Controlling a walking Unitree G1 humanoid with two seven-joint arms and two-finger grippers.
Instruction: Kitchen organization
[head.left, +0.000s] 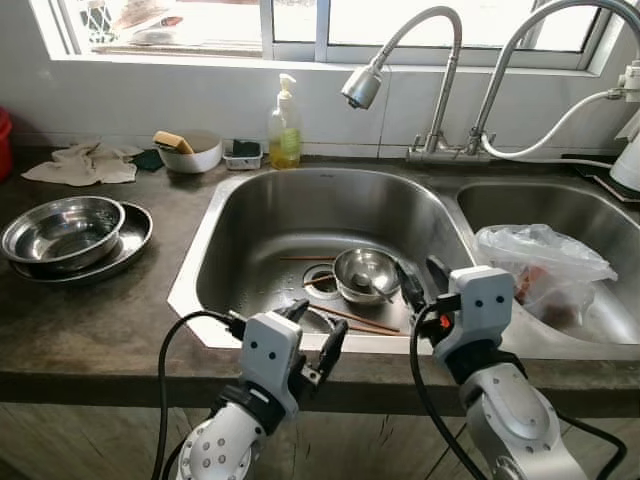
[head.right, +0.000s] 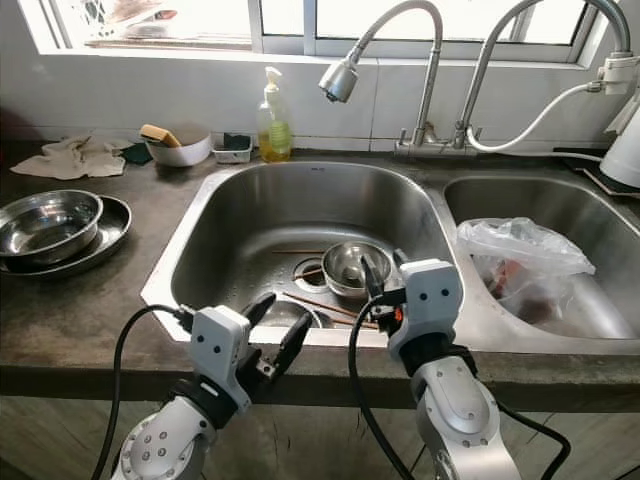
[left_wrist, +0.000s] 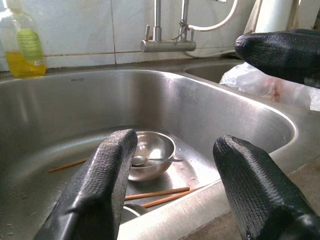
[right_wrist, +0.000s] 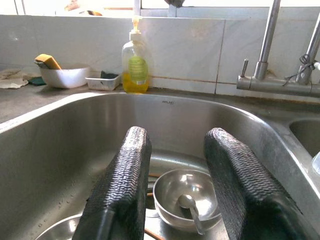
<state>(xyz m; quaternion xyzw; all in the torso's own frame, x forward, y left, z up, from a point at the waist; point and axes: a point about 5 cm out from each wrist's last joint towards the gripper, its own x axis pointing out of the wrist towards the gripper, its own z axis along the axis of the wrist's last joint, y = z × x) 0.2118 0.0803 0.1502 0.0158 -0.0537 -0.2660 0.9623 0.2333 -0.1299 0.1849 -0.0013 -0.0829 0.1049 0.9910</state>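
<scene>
Presently, our stock at this sink reads:

Left gripper (head.left: 318, 345): we hold it over the front rim of the sink (head.left: 200, 260), fingers spread, nothing between them.
Right gripper (head.left: 425, 285): we hold it above the basin, aimed at the small bowl; fingers spread, empty.
Small bowl (head.left: 366, 273): steel, upright on the basin floor by the drain, a spoon (right_wrist: 190, 206) lying inside it.
Chopsticks (left_wrist: 157, 195): loose on the basin floor, just beside the bowl; another stick (head.left: 305, 258) lies behind it.
Second basin: holds a plastic bag (head.left: 545, 262) with something reddish inside.
Counter, our left: a steel bowl (head.left: 62, 230) set in a steel plate (head.left: 135, 235); a rag (head.left: 85, 162) behind them.
Back ledge: soap bottle (head.left: 284, 125), white dish with a sponge (head.left: 172, 142), small tray (head.left: 243, 153).
Progress: early, we judge. Nothing is in hand; bowl, spoon and chopsticks wait in the sink.
Left to do: lift the bowl, then clear the sticks.
</scene>
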